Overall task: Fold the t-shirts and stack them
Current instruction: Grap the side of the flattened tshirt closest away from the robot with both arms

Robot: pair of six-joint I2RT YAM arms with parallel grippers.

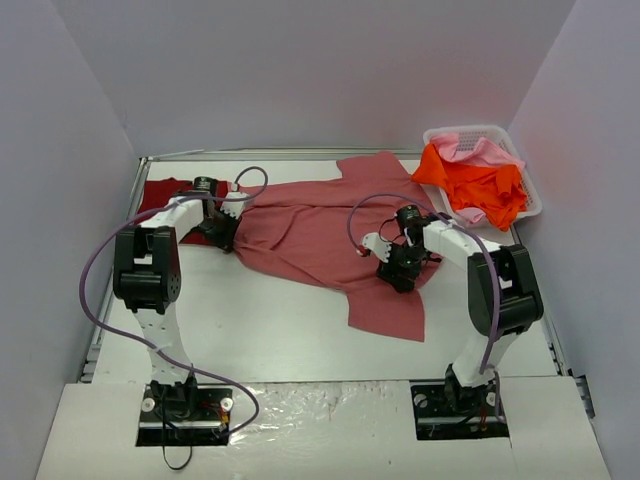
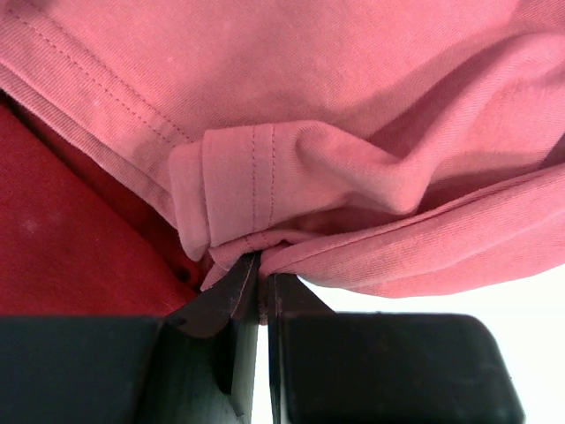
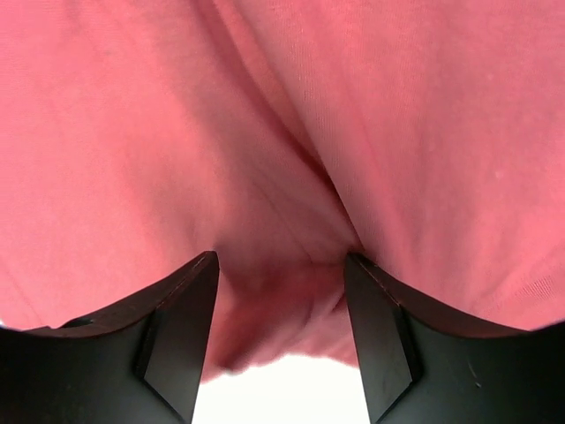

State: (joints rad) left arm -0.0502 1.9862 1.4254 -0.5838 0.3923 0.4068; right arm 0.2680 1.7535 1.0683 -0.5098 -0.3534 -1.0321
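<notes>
You see the rose-red t-shirt point(image 1: 310, 235) lying in the middle of the surface point(image 1: 250, 325), spread out but wrinkled. One part reaches toward the far edge and another part lies toward the near right. The cloth is plain and muted in colour, and your left wrist view shows a stitched hem along its edge. The dark crimson t-shirt point(image 1: 160, 192) lies at the far left, with its right side under the rose-red one. The bright orange t-shirt point(image 1: 480, 185) and the light pink t-shirt point(image 1: 478, 150) are piled in the white lattice basket point(image 1: 468, 129) at the far right corner. The orange cloth hangs over the basket's left rim.

The surface is white, and pale grey walls stand close around it on the left, the far side and the right.

Your left end effector point(image 1: 222, 235) is at the left edge of the rose-red t-shirt, just beside the crimson cloth. Its fingers are pressed together and pinch a small folded piece of the hem. Your right end effector point(image 1: 400, 275) is on the right part of the same t-shirt. Its fingers point(image 3: 185, 336) stand well apart and a bulge of the cloth sits between them, not pinched.
</notes>
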